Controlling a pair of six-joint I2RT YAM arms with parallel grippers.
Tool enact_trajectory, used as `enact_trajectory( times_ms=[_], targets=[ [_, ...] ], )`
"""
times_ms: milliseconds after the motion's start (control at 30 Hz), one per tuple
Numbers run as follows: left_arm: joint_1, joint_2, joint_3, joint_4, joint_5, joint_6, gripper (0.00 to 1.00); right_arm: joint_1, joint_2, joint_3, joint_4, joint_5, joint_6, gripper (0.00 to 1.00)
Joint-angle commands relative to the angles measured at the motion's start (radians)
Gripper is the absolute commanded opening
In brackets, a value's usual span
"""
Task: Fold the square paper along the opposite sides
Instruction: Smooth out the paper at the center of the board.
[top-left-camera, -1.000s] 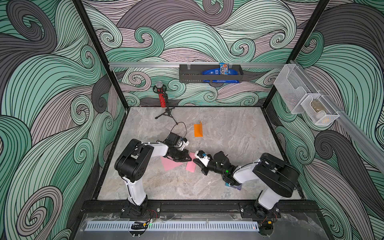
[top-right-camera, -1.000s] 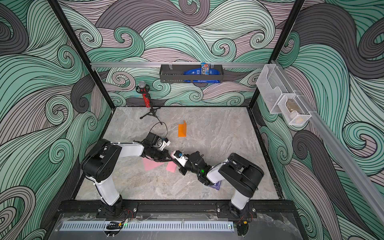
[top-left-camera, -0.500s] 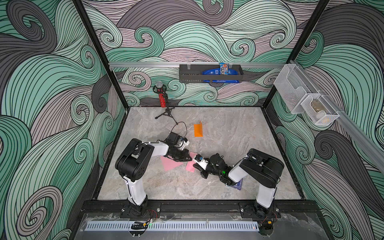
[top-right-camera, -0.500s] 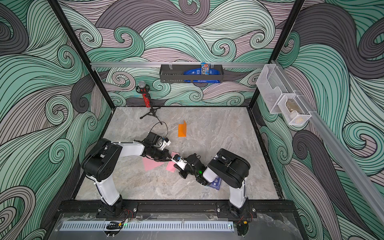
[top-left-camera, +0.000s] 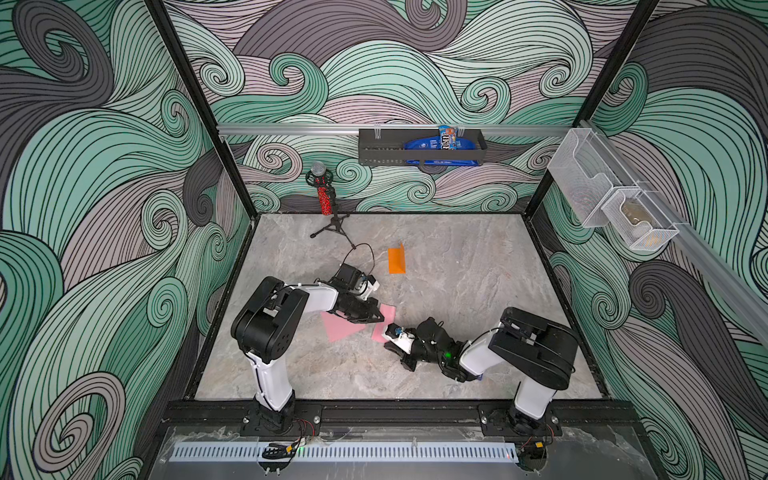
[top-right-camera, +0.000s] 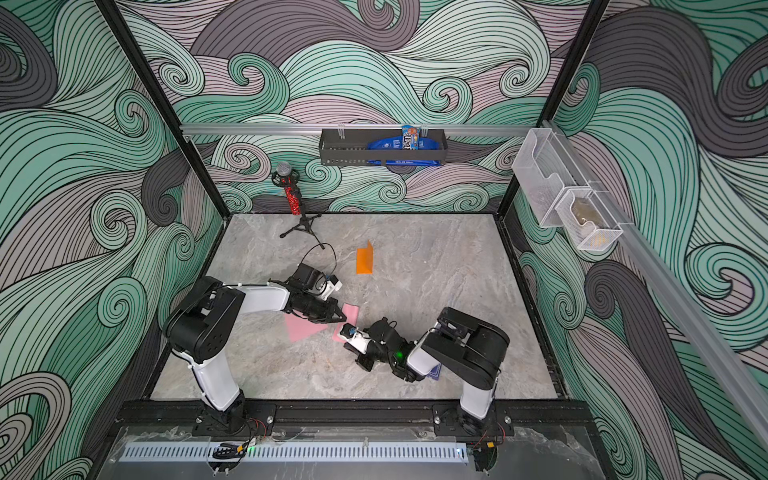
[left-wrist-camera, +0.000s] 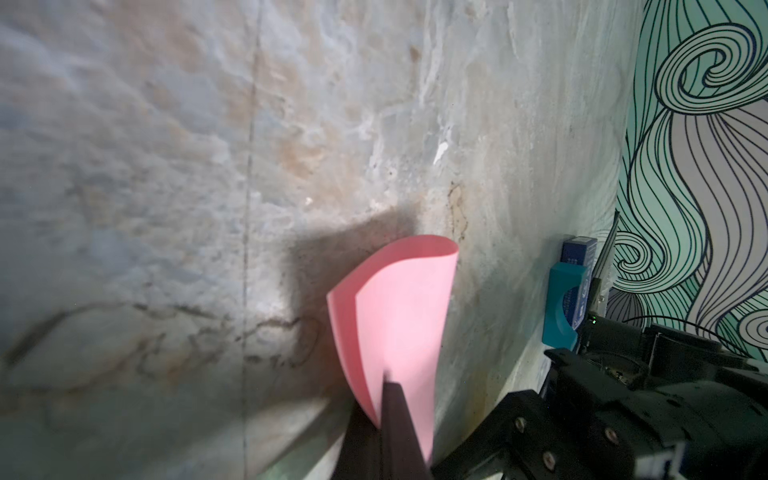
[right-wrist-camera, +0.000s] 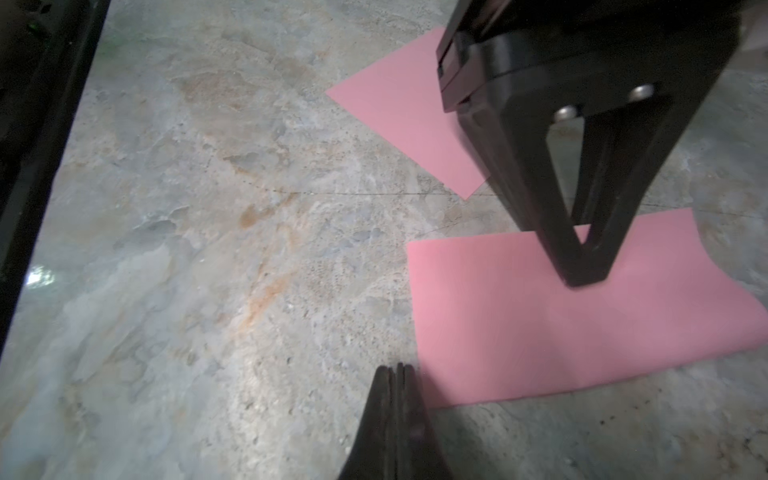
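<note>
The pink square paper (right-wrist-camera: 582, 324) lies on the marble floor left of centre, bent over on itself with a rounded loop (left-wrist-camera: 415, 266). My left gripper (left-wrist-camera: 384, 386) is shut on its two edges, which it pinches together low over the floor; it shows in both top views (top-left-camera: 381, 320) (top-right-camera: 344, 319). My right gripper (right-wrist-camera: 397, 370) is shut and holds nothing. Its tip rests on the floor just beside the paper's near corner, also seen in both top views (top-left-camera: 388, 345) (top-right-camera: 348, 348). The left arm hides the paper's middle from above.
Another flat pink sheet (right-wrist-camera: 407, 112) lies under the left arm (top-left-camera: 340, 326). A folded orange paper (top-left-camera: 397, 261) sits further back. A microphone on a tripod (top-left-camera: 324, 199) stands at the back left. A blue box (left-wrist-camera: 567, 299) lies under the right arm.
My right gripper has slid a little toward the front and left, beside the paper's corner, while its upper arm swung. The left gripper has kept its hold in place.
</note>
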Motion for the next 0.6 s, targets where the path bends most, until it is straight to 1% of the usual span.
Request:
enact_trajectory(
  times_ms=[0,100,167,300,400,567],
  targets=[
    [-0.006,-0.004,-0.006,-0.049,-0.066,0.002,0.00,-0.001,-0.077,-0.050,-0.111,-0.003,0.030,0.03],
    [-0.020,-0.018,-0.019,-0.073,-0.092,-0.003,0.00,-0.069,-0.178,-0.093,0.060,-0.019,0.099,0.04],
    [-0.032,-0.019,-0.021,-0.092,-0.104,-0.001,0.00,-0.105,-0.169,-0.072,0.122,-0.013,0.108,0.04],
    [-0.042,-0.018,-0.032,-0.115,-0.130,-0.005,0.00,-0.139,-0.046,0.040,0.119,0.016,0.050,0.02],
    [-0.043,-0.021,-0.037,-0.112,-0.132,-0.008,0.00,-0.154,0.042,0.102,0.124,0.013,0.029,0.01],
    [-0.043,-0.010,-0.032,-0.111,-0.120,-0.013,0.00,-0.185,0.136,0.130,0.121,0.025,0.011,0.00]
  ],
)
